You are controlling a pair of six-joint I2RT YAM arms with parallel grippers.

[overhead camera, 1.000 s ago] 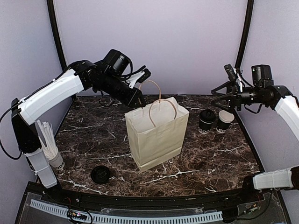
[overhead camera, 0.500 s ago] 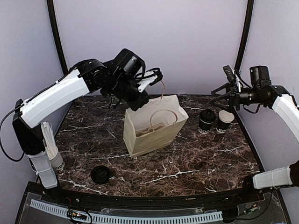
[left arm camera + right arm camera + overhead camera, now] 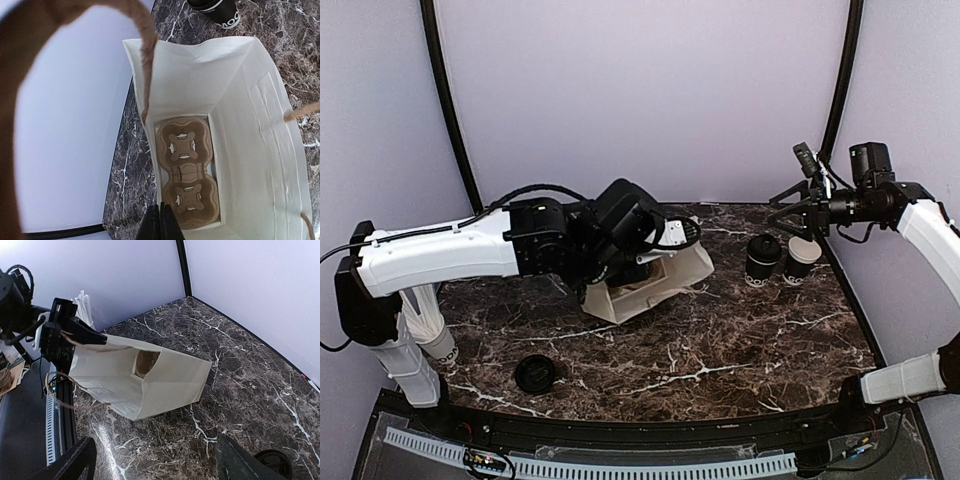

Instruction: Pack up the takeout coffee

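The takeout coffee (image 3: 762, 260), a black cup with a black lid, stands at the right rear beside a matching lidless cup (image 3: 801, 260). The white paper bag (image 3: 655, 282) is held tilted, its mouth towards the front. My left gripper (image 3: 678, 240) is shut on the bag's rim; its closed fingers (image 3: 161, 225) show in the left wrist view. A cardboard cup carrier (image 3: 187, 175) sits at the bag's bottom. My right gripper (image 3: 798, 215) is open and empty, above the cups; in its wrist view (image 3: 160, 465) the bag (image 3: 165, 380) lies ahead.
A loose black lid (image 3: 535, 373) lies near the front left. A cup of white straws (image 3: 428, 318) stands by the left arm's base. A black cup base with white print (image 3: 217, 10) shows beyond the bag's mouth. The walls close in behind and at both sides.
The left arm swung down and right with the bag's rim, tipping the bag from upright towards the front. The right gripper barely moved and stayed open.
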